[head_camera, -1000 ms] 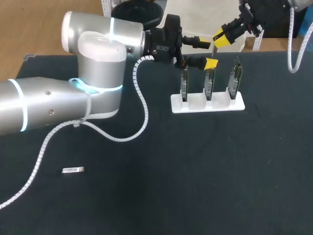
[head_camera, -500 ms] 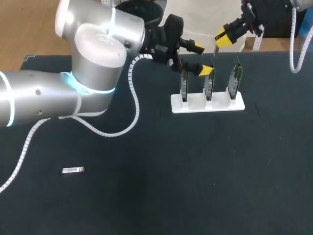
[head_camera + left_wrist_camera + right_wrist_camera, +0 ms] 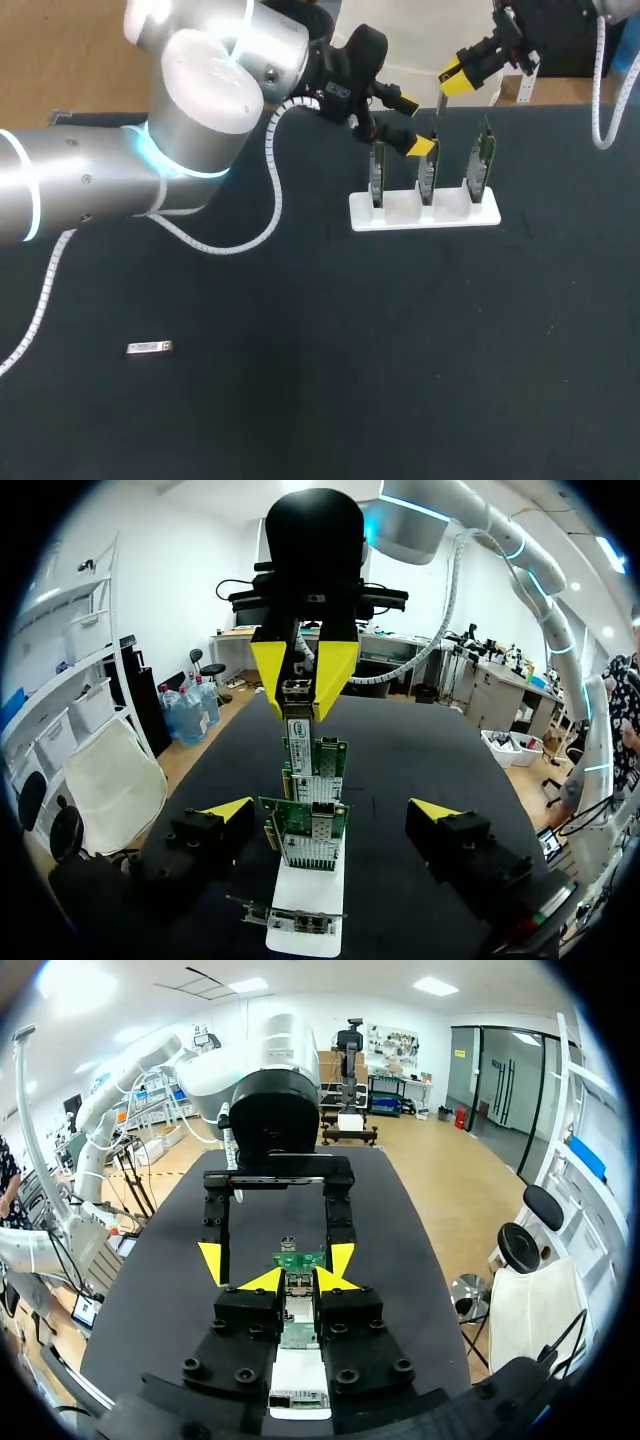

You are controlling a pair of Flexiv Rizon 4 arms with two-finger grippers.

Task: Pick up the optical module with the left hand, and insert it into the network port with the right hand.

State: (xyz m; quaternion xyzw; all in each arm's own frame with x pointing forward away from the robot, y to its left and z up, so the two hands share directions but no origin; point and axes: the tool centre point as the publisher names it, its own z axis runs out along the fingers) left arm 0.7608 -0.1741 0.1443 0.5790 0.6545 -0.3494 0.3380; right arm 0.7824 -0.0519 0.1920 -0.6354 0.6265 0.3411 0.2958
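Far to the left a small silver piece [image 3: 150,347] lies flat on the dark worktop [image 3: 330,380], well apart from everything else. It may be a spare module, but it is too small to be sure. My left arm [image 3: 90,190] comes in from the left and ends at the white rack [image 3: 425,213], where three green cards [image 3: 428,168] stand up in a row. The left gripper [image 3: 416,125] has its fingers wide apart and holds nothing. In its own camera the cards stand between them. Further right, the right gripper [image 3: 462,72] hangs above the rack with its fingers closed on the optical module [image 3: 299,712], which points down toward the cards. I think the step now is to push it into a network port [image 3: 312,832]. To do that well, the right arm should first line the module up straight with the hole, then go down slowly and push gently. The left fingers must not bump the cards, or the hole will shift.
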